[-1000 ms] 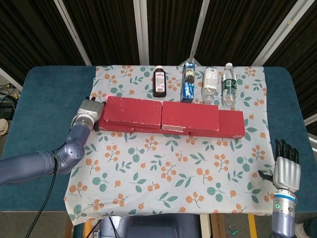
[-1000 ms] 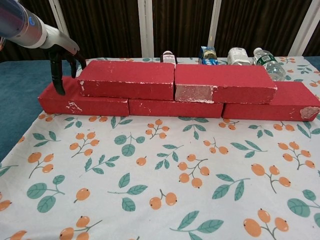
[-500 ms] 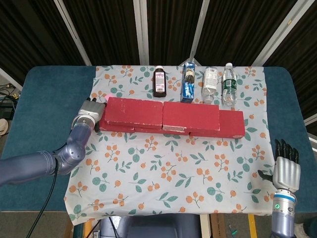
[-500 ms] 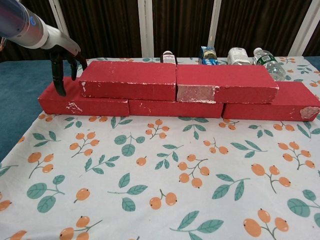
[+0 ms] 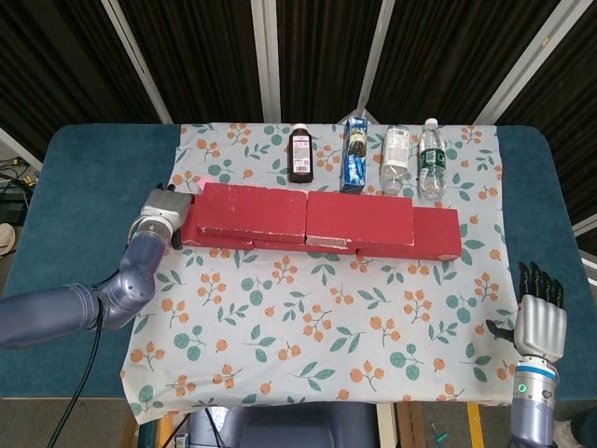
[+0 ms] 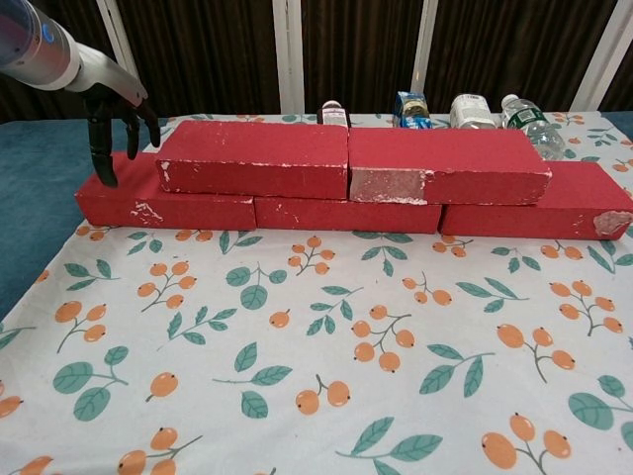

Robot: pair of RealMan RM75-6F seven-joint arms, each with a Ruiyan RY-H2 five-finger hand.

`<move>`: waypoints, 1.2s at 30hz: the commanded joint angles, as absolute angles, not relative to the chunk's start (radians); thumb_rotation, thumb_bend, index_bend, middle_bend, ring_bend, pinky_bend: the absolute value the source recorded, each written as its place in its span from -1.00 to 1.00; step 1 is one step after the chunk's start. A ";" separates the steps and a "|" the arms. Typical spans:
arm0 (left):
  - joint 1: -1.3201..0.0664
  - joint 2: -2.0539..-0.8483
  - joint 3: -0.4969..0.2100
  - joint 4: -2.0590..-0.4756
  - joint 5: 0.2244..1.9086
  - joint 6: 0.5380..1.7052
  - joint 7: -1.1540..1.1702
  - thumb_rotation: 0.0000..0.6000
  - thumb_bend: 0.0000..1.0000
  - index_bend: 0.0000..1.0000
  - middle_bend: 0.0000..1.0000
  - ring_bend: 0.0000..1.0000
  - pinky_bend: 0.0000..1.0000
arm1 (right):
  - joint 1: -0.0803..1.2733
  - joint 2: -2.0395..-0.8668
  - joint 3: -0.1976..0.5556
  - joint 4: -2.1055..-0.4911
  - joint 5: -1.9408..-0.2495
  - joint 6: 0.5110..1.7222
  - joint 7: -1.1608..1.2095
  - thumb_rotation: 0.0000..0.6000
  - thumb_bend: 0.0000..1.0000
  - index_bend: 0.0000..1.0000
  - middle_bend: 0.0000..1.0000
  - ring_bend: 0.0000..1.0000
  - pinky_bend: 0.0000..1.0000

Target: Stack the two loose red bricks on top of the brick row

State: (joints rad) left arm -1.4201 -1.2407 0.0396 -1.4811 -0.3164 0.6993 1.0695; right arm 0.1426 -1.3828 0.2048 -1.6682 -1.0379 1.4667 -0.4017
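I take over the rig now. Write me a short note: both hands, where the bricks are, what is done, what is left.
Left hand: holds nothing, fingers pointing down at the left end of the bottom row of red bricks.
Right hand: holds nothing, at the near right table edge, far from the bricks.
Done: two upper red bricks lie end to end on the row.
Left: apparently only pulling the left hand away.

The red bricks (image 6: 348, 173) look rough and matt, with chipped white spots on their edges. The tablecloth (image 6: 326, 356) is soft cloth printed with leaves and orange berries, and the table (image 5: 75, 187) under it looks like blue felt. The water bottle (image 5: 430, 159) is clear shiny plastic, and the left hand (image 5: 159, 215) has a smooth silver-grey shell with black fingers.
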 commanded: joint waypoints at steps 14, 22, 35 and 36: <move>-1.025 -0.780 -0.067 -2.044 0.318 0.946 0.610 1.00 -1.00 -0.78 -0.80 -1.00 -0.84 | 0.159 -1.344 0.160 -1.662 -1.104 1.390 -0.362 1.00 -0.70 -1.00 -1.00 -1.00 -1.00; -0.539 -0.988 0.141 -1.938 1.090 1.457 0.368 1.00 -1.00 -0.77 -0.78 -1.00 -0.84 | 0.168 -1.331 0.119 -1.628 -1.217 1.378 -0.318 1.00 -0.70 -1.00 -1.00 -1.00 -1.00; -0.295 -1.153 0.184 -1.658 1.336 1.632 0.153 1.00 -1.00 -0.73 -0.78 -1.00 -0.84 | 0.152 -1.323 0.096 -1.621 -1.322 1.436 -0.294 1.00 -0.70 -1.00 -1.00 -1.00 -1.00; -0.285 -1.157 0.186 -1.647 1.347 1.632 0.143 1.00 -1.00 -0.73 -0.78 -1.00 -0.84 | 0.150 -1.321 0.094 -1.623 -1.329 1.442 -0.292 1.00 -0.70 -1.00 -1.00 -1.00 -1.00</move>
State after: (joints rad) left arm -0.3012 -1.1440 0.1764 -1.6647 1.3295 1.6256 0.1607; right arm 0.1534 -1.3231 0.0967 -1.6216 -1.3214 1.4359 -0.2945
